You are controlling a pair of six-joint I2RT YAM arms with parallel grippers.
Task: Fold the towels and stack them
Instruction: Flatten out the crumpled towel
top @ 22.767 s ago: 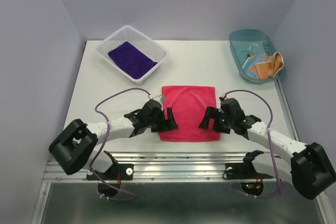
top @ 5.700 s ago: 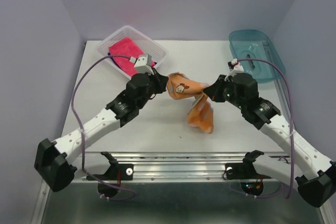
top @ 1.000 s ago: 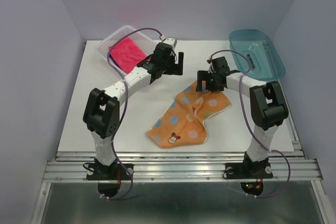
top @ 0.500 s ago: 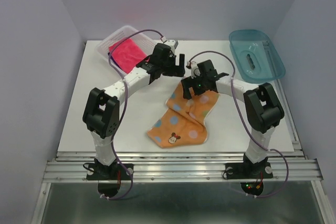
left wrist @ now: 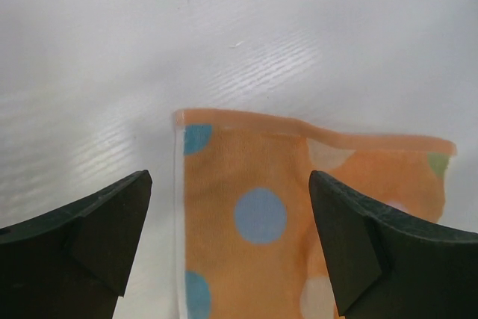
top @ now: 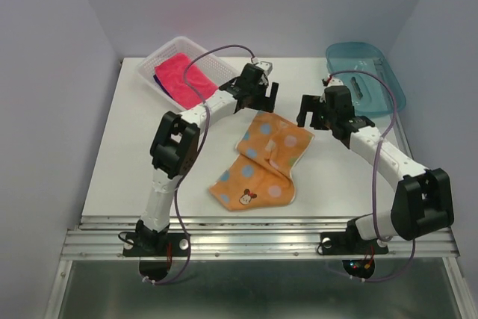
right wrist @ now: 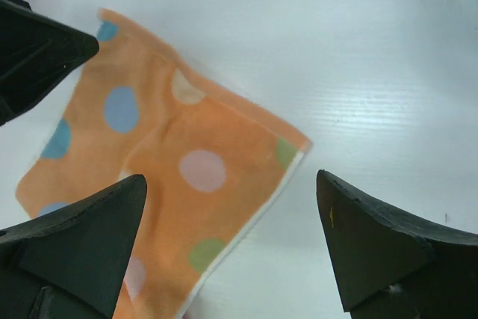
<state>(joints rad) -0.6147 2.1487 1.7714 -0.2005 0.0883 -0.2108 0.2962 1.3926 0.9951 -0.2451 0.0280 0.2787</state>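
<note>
My left hand and right hand gape empty over orange towel's far edge. One cartoon print. Pink towel, purple towel far-left.

The orange towel is soft, matt cloth with a fine nap, its pastel spots printed flat and its edge hemmed in a paler band. The pink-red towel looks like the same fuzzy, matt cloth. The basket is white lattice plastic, faintly shiny. The tray at far right is translucent teal plastic, glossy. The table is white and smooth, with fine ribbed lines and a soft sheen. The fingers of the left gripper and the right gripper are matt black plastic. The rail at the near edge is brushed metal.
</note>
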